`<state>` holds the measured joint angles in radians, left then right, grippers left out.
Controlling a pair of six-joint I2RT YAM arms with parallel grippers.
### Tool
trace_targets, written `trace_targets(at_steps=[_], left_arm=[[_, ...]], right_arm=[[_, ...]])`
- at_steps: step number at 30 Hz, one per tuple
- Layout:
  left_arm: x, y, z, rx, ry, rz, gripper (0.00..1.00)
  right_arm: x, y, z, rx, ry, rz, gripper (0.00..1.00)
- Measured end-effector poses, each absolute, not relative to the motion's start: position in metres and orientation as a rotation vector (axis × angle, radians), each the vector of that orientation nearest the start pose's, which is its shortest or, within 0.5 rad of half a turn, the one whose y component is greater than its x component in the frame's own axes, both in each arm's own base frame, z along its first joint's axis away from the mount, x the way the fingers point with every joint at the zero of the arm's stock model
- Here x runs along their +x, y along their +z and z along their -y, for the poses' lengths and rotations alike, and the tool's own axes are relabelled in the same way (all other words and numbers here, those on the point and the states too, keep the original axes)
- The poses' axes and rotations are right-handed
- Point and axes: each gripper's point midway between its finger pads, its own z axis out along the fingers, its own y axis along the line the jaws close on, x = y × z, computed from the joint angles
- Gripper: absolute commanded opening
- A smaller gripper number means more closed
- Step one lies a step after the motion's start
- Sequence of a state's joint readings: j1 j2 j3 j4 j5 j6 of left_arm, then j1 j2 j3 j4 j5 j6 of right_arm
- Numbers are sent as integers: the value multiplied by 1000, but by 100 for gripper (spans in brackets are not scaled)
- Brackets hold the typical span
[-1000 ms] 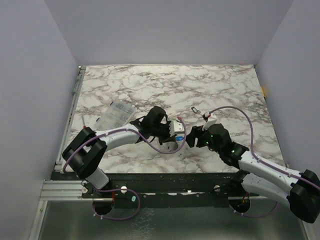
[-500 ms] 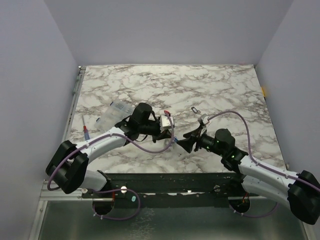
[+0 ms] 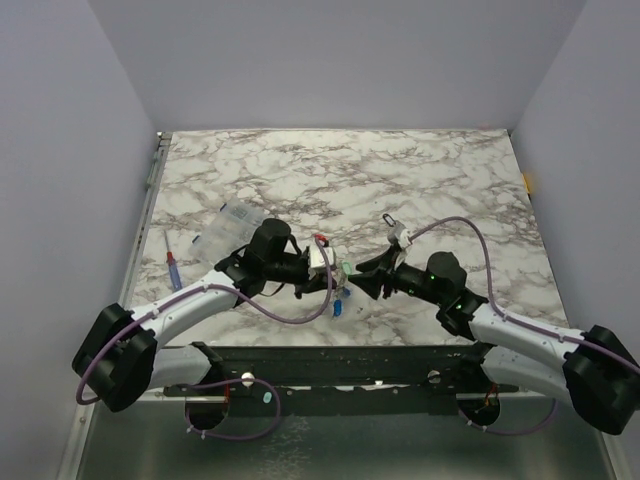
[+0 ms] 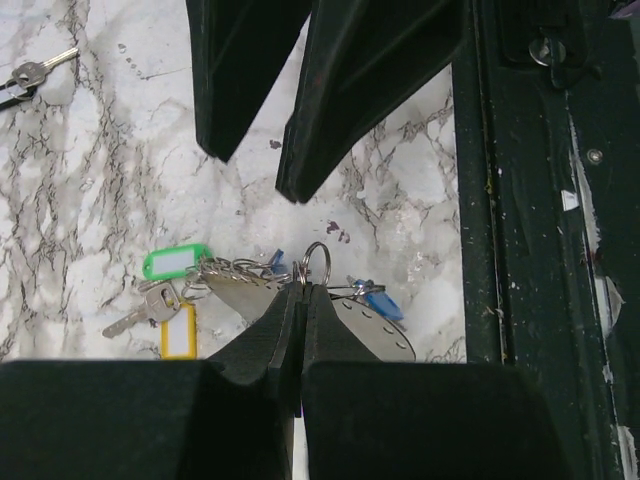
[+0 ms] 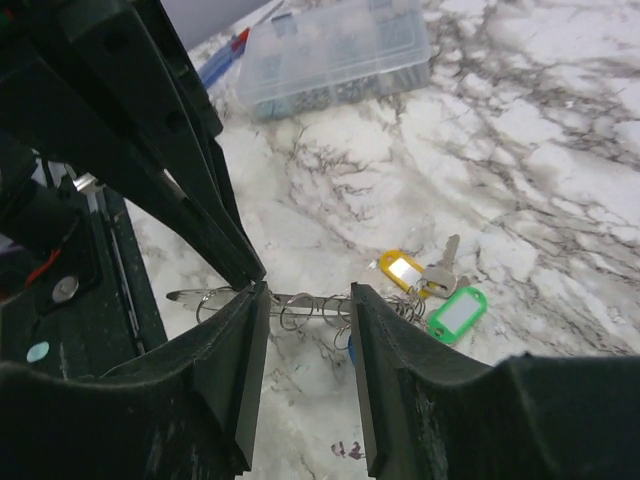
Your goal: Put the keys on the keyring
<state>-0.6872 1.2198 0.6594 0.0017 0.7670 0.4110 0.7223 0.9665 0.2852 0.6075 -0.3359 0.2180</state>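
Both arms stretch low over the table [image 3: 420,170], the left toward three o'clock and the right toward nine, tips meeting. Left gripper [image 4: 303,290] clamped, apparently on the keyring [image 4: 316,262]; right gripper [image 5: 310,293] parted, straddling it. Green- and yellow-tagged keys [image 4: 168,296] lie at the keyring's nine o'clock.

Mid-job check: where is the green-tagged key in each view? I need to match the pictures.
Top external: the green-tagged key is a green speck between the left gripper and the right gripper.
Left wrist: the key, lower left, beside the keyring pinched by the left gripper.
Right wrist: the key, lower right of centre, right of the open jaws.
Shared landmark: the yellow tag beside it in both wrist views; unclear from above.
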Motion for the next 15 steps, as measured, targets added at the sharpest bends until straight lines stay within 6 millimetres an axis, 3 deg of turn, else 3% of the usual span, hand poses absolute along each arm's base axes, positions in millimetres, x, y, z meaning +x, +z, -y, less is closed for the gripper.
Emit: trace_targets(at_steps=[5, 11, 15], left_arm=[[175, 142, 294, 1447, -1031, -1496, 0], [158, 135, 292, 1412, -1142, -1533, 0], [148, 136, 289, 1404, -1182, -1521, 0]], right_arm=[[195, 146, -282, -793, 1050, -1641, 44], [184, 151, -290, -846, 1132, -1591, 40], [181, 142, -290, -845, 1148, -1601, 37]])
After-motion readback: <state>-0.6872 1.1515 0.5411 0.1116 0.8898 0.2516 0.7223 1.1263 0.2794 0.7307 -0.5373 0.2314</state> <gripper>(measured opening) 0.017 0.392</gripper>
